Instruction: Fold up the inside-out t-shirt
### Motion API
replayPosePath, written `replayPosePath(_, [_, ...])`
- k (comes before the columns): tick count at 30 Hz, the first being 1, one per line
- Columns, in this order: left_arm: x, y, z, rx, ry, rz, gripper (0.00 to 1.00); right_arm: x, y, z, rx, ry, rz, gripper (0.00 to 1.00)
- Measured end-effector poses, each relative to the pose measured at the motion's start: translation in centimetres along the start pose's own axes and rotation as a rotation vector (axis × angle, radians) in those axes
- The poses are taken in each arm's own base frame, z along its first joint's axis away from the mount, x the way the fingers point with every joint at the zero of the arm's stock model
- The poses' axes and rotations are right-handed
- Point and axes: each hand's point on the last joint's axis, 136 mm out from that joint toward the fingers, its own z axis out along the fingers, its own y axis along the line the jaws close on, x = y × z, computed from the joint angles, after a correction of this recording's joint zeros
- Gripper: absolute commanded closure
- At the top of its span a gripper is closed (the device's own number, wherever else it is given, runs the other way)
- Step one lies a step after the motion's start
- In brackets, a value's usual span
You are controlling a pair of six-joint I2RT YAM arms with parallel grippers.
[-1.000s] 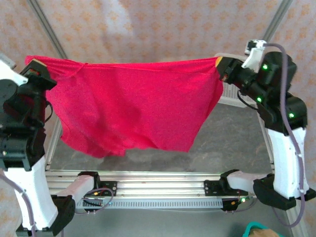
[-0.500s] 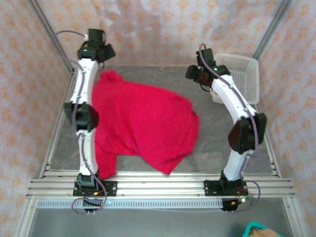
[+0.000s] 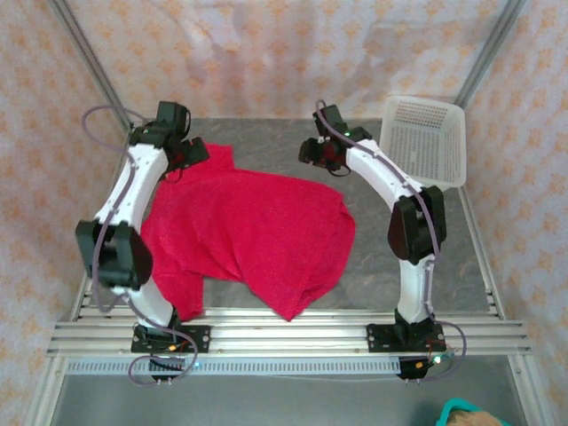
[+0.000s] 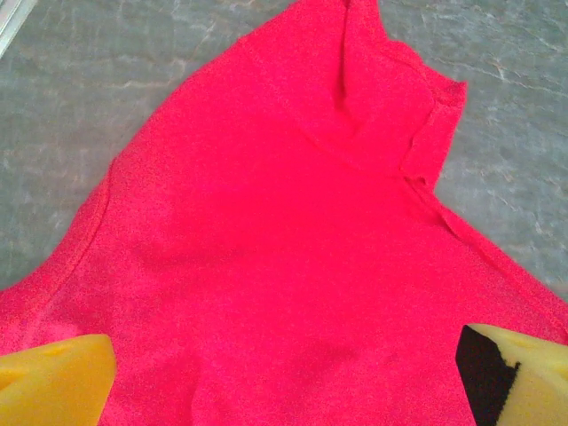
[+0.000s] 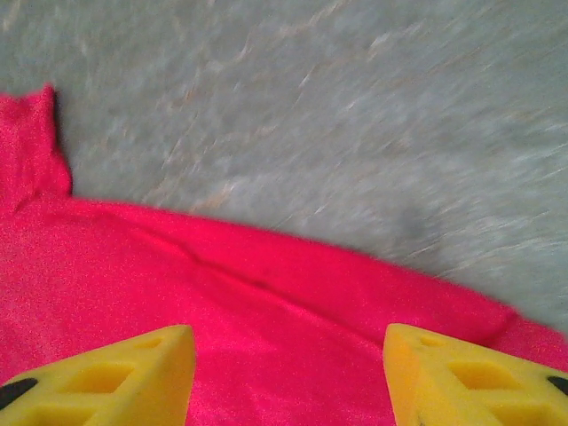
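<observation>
The red-pink t-shirt [image 3: 248, 231] lies spread and rumpled on the grey table, its near corner reaching the front rail. My left gripper [image 3: 189, 153] hovers over the shirt's far left corner. In the left wrist view it [image 4: 284, 382] stands wide open, with flat fabric [image 4: 266, 222] and a sleeve [image 4: 399, 98] below its yellow fingertips [image 4: 53, 377]. My right gripper [image 3: 319, 153] hangs at the shirt's far right edge. It [image 5: 288, 377] is open too, with the shirt's edge [image 5: 266, 302] lying loose under its yellow fingertips [image 5: 470, 377] and bare table beyond.
A white mesh basket [image 3: 424, 142] stands at the far right corner of the table. Metal frame rails [image 3: 266, 330] run along the front edge and the sides. Bare grey tabletop [image 3: 382, 257] shows to the right of the shirt.
A second ago both grippers held the shirt stretched out in the air. Both have let go, the shirt has dropped flat onto the table, and both arms have come down and moved inward.
</observation>
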Motion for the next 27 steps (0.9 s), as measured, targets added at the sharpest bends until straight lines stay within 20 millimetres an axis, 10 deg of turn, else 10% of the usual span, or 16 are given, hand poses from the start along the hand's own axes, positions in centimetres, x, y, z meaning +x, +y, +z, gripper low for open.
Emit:
replayPosePath(13, [13.7, 9.7, 7.8, -0.237, 0.293, -0.133, 0.0, 9.4, -4.8, 8.4, 0.049, 0.329, 0.047, 0.57])
replayPosePath(20, [10.1, 6.1, 14.3, -0.229, 0.32, -0.178, 0.02, 6.6, -8.9, 8.3, 0.085, 0.28, 0.128, 0.58])
replayPosePath(27, [0.5, -3.7, 21.0, -0.108, 0.205, -0.14, 0.03, 8.4, -11.9, 6.3, 0.159, 0.256, 0.139, 0.61])
